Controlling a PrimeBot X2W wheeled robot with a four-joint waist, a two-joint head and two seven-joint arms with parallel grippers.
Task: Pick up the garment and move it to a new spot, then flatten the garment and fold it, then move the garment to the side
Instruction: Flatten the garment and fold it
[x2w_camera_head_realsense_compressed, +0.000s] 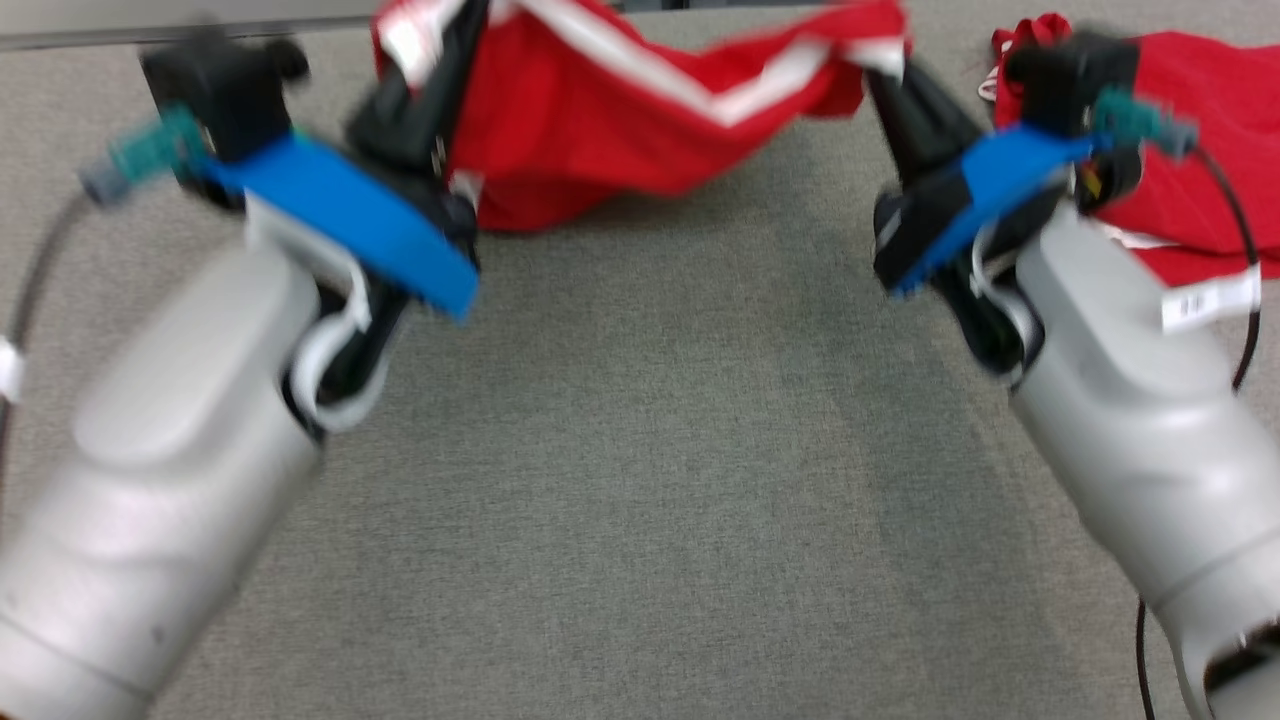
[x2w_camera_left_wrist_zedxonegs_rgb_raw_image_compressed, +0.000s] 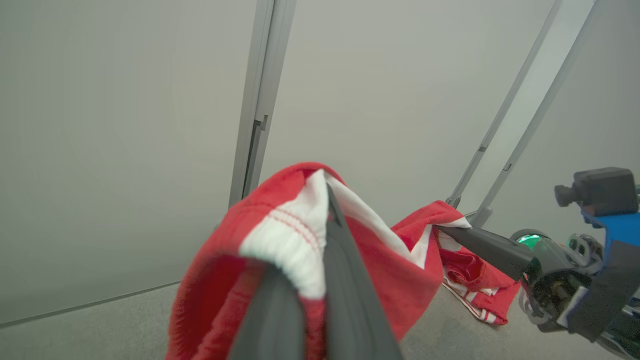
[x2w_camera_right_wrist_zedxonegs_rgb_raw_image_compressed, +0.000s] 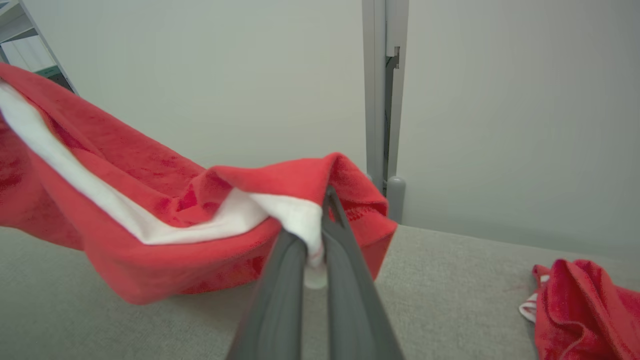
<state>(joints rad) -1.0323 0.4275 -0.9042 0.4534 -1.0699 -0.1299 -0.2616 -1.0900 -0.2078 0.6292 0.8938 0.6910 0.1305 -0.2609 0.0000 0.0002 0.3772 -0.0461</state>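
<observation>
The head camera looks down from above on the grey surface (x2w_camera_head_realsense_compressed: 640, 500). Each wrist camera looks from very near along its own gripper, the left gripper (x2w_camera_left_wrist_zedxonegs_rgb_raw_image_compressed: 330, 200) and the right gripper (x2w_camera_right_wrist_zedxonegs_rgb_raw_image_compressed: 327, 200), toward the pale wall (x2w_camera_left_wrist_zedxonegs_rgb_raw_image_compressed: 125, 125). All three views share the red garment (x2w_camera_head_realsense_compressed: 600, 110).

Garment (x2w_camera_right_wrist_zedxonegs_rgb_raw_image_compressed: 150, 200): red cloth, soft napped pile like towelling, matt. Band (x2w_camera_left_wrist_zedxonegs_rgb_raw_image_compressed: 285, 235): white ribbed knit with red stitching. Second garment (x2w_camera_right_wrist_zedxonegs_rgb_raw_image_compressed: 585, 310): the same red napped cloth, with white striped trim. Table (x2w_camera_head_realsense_compressed: 640, 450): grey woven cloth cover, matt, fine rough grain. Fingers (x2w_camera_right_wrist_zedxonegs_rgb_raw_image_compressed: 345, 300): dark grey, smooth, matt, plastic or rubber by look. Forearms (x2w_camera_head_realsense_compressed: 170, 480): pale grey moulded plastic, smooth, soft sheen. Brackets (x2w_camera_head_realsense_compressed: 350, 215): blue plastic, matt. Wall (x2w_camera_left_wrist_zedxonegs_rgb_raw_image_compressed: 100, 150): pale panels, smooth, matt. Post (x2w_camera_right_wrist_zedxonegs_rgb_raw_image_compressed: 375, 100): grey, metal by look, smooth, dull sheen. Cable (x2w_camera_head_realsense_compressed: 1245, 270): black, smooth sheath.
</observation>
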